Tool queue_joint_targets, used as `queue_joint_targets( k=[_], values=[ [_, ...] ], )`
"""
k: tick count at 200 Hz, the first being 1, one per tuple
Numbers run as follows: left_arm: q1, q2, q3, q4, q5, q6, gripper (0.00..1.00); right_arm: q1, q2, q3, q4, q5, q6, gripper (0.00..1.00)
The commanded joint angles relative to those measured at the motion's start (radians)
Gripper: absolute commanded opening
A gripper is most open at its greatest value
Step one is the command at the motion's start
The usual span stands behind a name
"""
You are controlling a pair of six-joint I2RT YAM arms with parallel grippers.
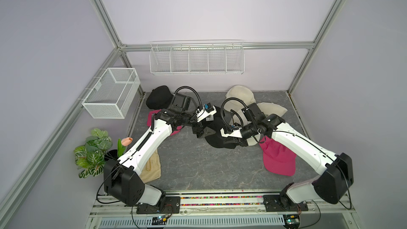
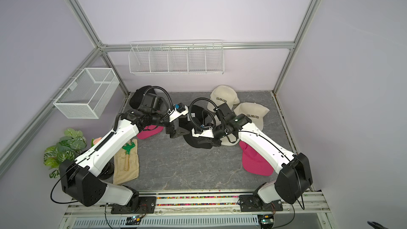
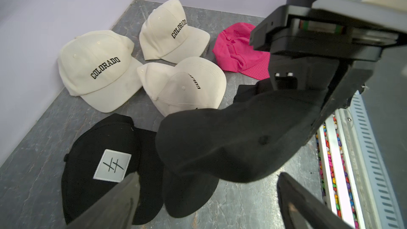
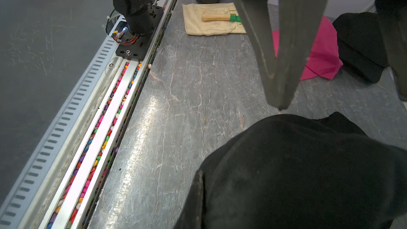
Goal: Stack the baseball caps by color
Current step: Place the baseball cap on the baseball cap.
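My right gripper (image 1: 231, 144) is shut on a black baseball cap (image 3: 220, 142), which hangs just above another black cap with a white square patch (image 3: 105, 161) at mid-table. My left gripper (image 3: 209, 203) stands open beside them, its fingers (image 3: 114, 201) apart and holding nothing. In the right wrist view the held cap (image 4: 297, 172) hides my own jaws. A third black cap (image 1: 157, 99) lies at the back left. Three cream "COLORADO" caps (image 3: 99, 69) (image 3: 171, 31) (image 3: 187, 84) lie at the back right. One pink cap (image 1: 278, 159) lies under my right arm, another (image 2: 149, 133) under my left.
A beige cloth bag (image 2: 126, 164) with a green-and-wood tool lies at the front left beside a potted plant (image 1: 92, 150). Wire baskets hang on the left wall (image 1: 110, 91) and back wall (image 1: 196, 59). A rail of coloured pebbles (image 1: 220, 201) runs along the front edge.
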Motion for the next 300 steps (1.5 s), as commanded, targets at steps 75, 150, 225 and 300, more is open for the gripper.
queue_joint_targets(
  k=[75, 150, 225, 300],
  values=[
    [-0.002, 0.120, 0.128, -0.188, 0.086, 0.165, 0.82, 0.054, 0.031, 0.024, -0.070, 0.035, -0.103, 0.11],
    [-0.023, 0.200, 0.188, -0.352, 0.165, 0.292, 0.81, 0.064, 0.064, 0.061, -0.096, 0.046, -0.117, 0.11],
    [-0.024, 0.220, 0.236, -0.463, 0.180, 0.363, 0.21, 0.058, 0.072, 0.090, -0.092, 0.059, -0.079, 0.12],
    [0.092, 0.048, 0.173, -0.504, 0.310, 0.509, 0.00, 0.013, 0.034, 0.070, -0.168, -0.091, -0.058, 0.34]
  ],
)
